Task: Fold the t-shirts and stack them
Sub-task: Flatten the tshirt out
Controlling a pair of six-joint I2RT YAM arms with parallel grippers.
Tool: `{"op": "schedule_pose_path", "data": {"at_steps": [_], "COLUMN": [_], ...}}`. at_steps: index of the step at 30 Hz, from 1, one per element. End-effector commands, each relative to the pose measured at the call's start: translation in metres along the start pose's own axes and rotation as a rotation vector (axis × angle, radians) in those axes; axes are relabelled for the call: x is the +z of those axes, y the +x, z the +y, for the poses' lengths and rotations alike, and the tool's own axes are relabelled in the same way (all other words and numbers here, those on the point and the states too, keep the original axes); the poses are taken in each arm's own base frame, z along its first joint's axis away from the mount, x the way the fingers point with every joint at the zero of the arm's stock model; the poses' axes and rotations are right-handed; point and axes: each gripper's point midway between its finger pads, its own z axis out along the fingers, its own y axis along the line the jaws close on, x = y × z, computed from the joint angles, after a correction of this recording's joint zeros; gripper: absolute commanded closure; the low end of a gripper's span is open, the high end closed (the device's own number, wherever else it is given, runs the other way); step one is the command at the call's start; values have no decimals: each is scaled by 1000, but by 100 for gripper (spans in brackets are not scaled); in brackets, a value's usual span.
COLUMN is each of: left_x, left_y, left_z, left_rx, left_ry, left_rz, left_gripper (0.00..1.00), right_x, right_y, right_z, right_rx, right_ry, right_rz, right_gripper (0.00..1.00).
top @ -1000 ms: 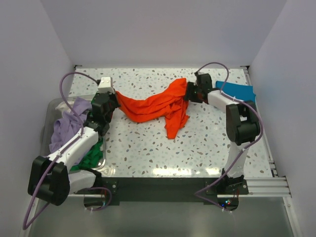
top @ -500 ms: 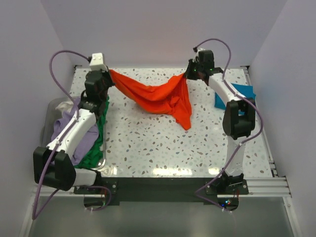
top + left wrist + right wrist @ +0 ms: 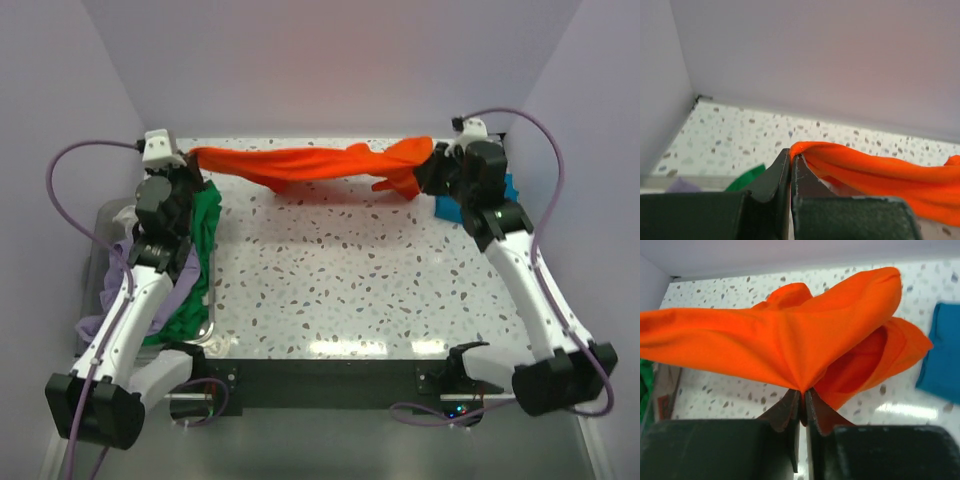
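The bright orange t-shirt (image 3: 310,163) hangs stretched in the air across the far side of the table, pulled into a long band. My left gripper (image 3: 190,155) is shut on its left end (image 3: 805,150). My right gripper (image 3: 428,160) is shut on its right end (image 3: 802,390), with loose orange folds (image 3: 875,360) bunched beside it. The teal-blue t-shirt (image 3: 452,207) lies on the table at the far right, mostly hidden behind my right arm, and shows in the right wrist view (image 3: 942,357). The green (image 3: 200,250) and lavender (image 3: 130,300) t-shirts lie at the left.
A grey bin (image 3: 105,215) at the table's left edge holds the green, lavender and a whitish cloth (image 3: 128,215). White walls close in the back and both sides. The speckled tabletop (image 3: 350,280) lies between the arms.
Both grippers have moved apart and outward, pulling the orange t-shirt from a sagging drape into a taut band. The hanging right corner has lifted off the table.
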Motion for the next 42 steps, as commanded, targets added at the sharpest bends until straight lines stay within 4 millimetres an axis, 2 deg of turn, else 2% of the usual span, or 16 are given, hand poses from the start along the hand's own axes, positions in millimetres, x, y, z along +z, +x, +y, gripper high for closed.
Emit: {"op": "schedule_pose_path", "data": {"at_steps": [1,2,3,4,7,8,10,13,15,16,18,19,24,31,35,42], "left_x": [-31,-38,-43,-53,-63,-65,-67,-67,-66,-65,-64,-63,-60,-58,-57,-57], "left_y": [31,42,51,73,117,124,145,156,156,157,158,159,161,165,165,166], "left_z": [8,7,4,3,-3,-8,-8,-2,2,2,2,2,0,-2,-2,-2], "left_rx": [-72,-80,-93,-97,-126,-132,-136,-133,-129,-129,-127,-123,-122,-124,-126,-124], "left_ry": [9,26,51,83,136,171,176,144,125,125,124,123,130,139,142,140], "left_rz": [26,44,59,101,187,204,257,279,274,275,278,282,287,296,297,298], "left_gripper": [100,100,100,100,100,100,100,100,100,100,100,100,100,100,100,100], "right_x": [-39,-57,-63,-68,-78,-77,-62,-28,-7,14,33,50,93,129,144,160], "right_y": [49,67,72,73,69,66,68,84,90,109,116,136,148,162,167,187], "right_z": [-11,-17,-22,-30,-45,-46,-43,-43,-47,-55,-50,-54,-50,-54,-44,-47], "right_rx": [30,37,50,49,52,53,53,44,39,38,40,43,44,17,20,16], "right_ry": [37,45,60,103,185,196,176,159,175,194,161,163,104,92,23,10], "right_rz": [44,38,24,2,-29,-38,-28,52,85,154,184,245,266,312,330,396], "right_gripper": [68,55,43,28,21,20,20,20,24,25,30,32,36,37,47,54]}}
